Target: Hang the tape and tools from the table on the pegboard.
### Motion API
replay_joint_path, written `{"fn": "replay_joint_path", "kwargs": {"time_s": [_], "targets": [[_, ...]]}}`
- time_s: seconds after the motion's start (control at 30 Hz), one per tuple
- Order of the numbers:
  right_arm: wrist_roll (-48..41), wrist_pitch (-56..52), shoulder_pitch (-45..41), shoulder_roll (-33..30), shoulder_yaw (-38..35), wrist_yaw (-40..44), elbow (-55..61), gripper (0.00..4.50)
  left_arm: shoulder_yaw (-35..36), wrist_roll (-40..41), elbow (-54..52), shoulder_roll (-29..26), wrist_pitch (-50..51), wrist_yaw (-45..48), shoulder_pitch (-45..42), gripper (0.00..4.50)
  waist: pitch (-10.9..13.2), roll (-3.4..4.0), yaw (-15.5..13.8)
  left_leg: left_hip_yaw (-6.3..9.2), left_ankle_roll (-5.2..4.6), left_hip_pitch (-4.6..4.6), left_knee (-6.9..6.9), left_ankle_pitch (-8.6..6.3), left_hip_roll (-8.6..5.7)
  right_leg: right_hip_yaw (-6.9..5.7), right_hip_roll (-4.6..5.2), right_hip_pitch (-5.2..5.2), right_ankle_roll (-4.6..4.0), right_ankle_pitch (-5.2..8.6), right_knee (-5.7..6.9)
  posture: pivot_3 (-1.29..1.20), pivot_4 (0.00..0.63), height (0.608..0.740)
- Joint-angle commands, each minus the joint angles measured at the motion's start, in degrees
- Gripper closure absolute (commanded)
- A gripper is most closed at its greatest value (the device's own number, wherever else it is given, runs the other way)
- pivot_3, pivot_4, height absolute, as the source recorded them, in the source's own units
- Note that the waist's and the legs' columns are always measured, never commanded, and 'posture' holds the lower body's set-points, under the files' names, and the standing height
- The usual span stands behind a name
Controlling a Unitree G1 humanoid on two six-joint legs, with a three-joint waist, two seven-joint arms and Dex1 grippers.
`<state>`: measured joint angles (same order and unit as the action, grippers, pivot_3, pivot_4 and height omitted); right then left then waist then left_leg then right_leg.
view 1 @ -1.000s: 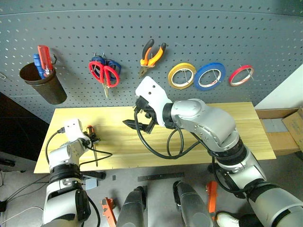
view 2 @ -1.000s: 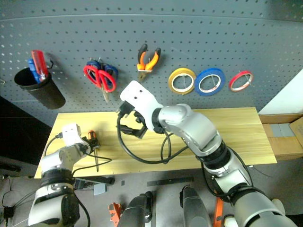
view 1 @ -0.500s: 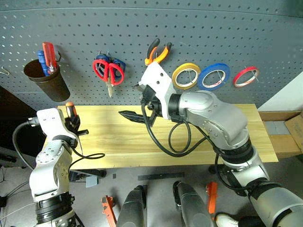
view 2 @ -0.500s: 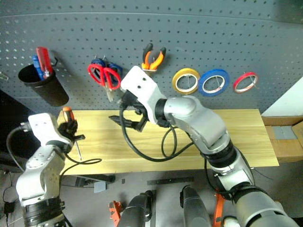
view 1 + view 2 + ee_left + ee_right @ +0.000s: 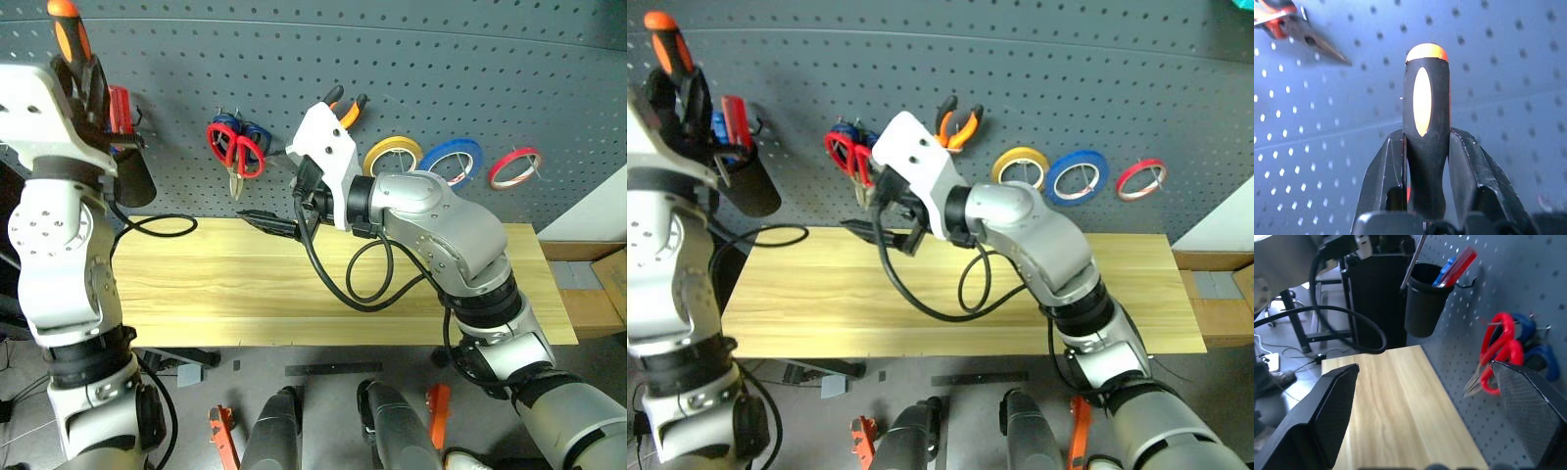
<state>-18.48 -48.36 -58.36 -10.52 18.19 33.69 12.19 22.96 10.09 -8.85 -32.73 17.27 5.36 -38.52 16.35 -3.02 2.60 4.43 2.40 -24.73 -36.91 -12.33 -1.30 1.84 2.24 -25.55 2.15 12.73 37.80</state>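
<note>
Left wrist view puts the screwdriver (image 5: pixel 1426 127) right between the left gripper (image 5: pixel 1426 196) jaws, clenched on the lower handle with the orange-capped butt poking up past the fingertips; the pegboard (image 5: pixel 1508 73) fills the space beyond it. From the head cameras, that left gripper (image 5: pixel 83 73) sits high at the board's upper left, pointing up and forward, forearm reared nearly vertical; the shaft runs back below the jaws, and in the right wrist view its tip looks to hang at the mouth of the black cup (image 5: pixel 1425 298), though I can't tell if it is inside the rim.

Risks from here: the grip is on a smooth, rounded handle, so a quick tilt could let the tool slide or pivot in the jaws; the shaft could catch the cup's rim or jam against the red and blue tools (image 5: pixel 1455 267) already standing in it; a hard nudge might swing the cup on its hook.

Right gripper (image 5: pixel 1425 411) has its jaws spread wide and empty, pointing sideways above the table (image 5: pixel 294 294); the red-handled scissors (image 5: pixel 235 152) hang just beyond one finger, so a drift towards the board could knock them. Pliers (image 5: pixel 345 106) and the blue tape (image 5: pixel 453 162) are already on their hooks, with a yellow roll (image 5: pixel 392 155) and a red roll (image 5: pixel 515 166) either side of that tape.
</note>
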Motion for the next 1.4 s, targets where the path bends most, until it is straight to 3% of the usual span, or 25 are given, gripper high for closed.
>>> {"fn": "replay_joint_path", "kwargs": {"time_s": [0.03,0.37,0.7,0.93,1.07,1.27,1.4], "targets": [[1.35,2.87,-2.22,0.46,-0.36,0.25,-0.16,0.0,2.25,-0.24,8.14,-2.61,-5.98,-0.57,-6.57,3.67,-0.01,-0.02,-0.02,0.0,0.07,-0.01,0.0,0.04,0.01,-0.02,-0.02,-0.01,0.0,0.0,0.01,-0.01,0.159,0.74],[3.17,4.1,-2.52,0.71,0.04,0.71,-1.16,0.0,0.1,-1.04,22.55,-4.3,-15.65,0.88,-14.85,3.67,-0.34,-0.25,0.0,-0.07,0.17,-0.08,-0.03,0.1,0.0,-0.02,0.01,-0.11,-0.01,-0.01,0.11,-0.04,0.153,0.74],[3.09,4.04,-1.81,1.48,-1.11,0.39,-0.49,0.0,0.68,-3.13,26.28,-3.46,-20.75,-0.6,-6.31,3.67,-1.1,-0.25,0.7,-0.14,0.16,-0.08,-0.04,0.1,0.02,0.12,0.01,-0.24,-0.01,-0.01,0.29,-0.05,0.152,0.74],[2.66,4.28,-2.43,2.63,-3.1,-0.16,-0.93,0.0,0.2,-2.33,27.05,-2.61,-22.68,-0.84,-5.68,1.36,-1.65,-0.61,0.69,-0.13,0.17,-0.09,-0.06,0.11,0.02,0.09,0.01,-0.26,-0.03,-0.02,0.33,-0.05,0.144,0.74],[2.3,4.55,-2.16,2.35,-4.11,-0.08,-0.19,0.0,-0.11,-1.3,21.92,-1.18,-21.79,-1.83,-6.22,0.04,-2.33,-0.7,0.68,-0.1,0.17,-0.09,-0.06,0.11,0.0,0.12,0.02,-0.26,-0.03,-0.02,0.31,-0.06,0.131,0.74],[-3.13,3.57,3.34,-3.89,-8.26,5.45,7.83,0.0,-4.83,4.88,2.63,1.5,-10.5,3.0,-3.04,0.04,-3.55,-0.93,0.5,-0.07,0.17,-0.11,-0.09,0.1,0.0,0.1,0.02,-0.19,-0.02,-0.03,0.28,-0.04,0.105,0.74],[-5.71,0.83,8.63,-9.71,-9.94,7.15,11.58,0.0,-8.29,12.25,-9.11,1.64,0.76,8.56,5.35,0.04,-5.36,-0.19,0.76,-0.16,0.06,0.07,-0.07,0.04,-0.01,0.3,0.02,0.01,0.0,-0.03,0.15,-0.03,0.091,0.74]]}}
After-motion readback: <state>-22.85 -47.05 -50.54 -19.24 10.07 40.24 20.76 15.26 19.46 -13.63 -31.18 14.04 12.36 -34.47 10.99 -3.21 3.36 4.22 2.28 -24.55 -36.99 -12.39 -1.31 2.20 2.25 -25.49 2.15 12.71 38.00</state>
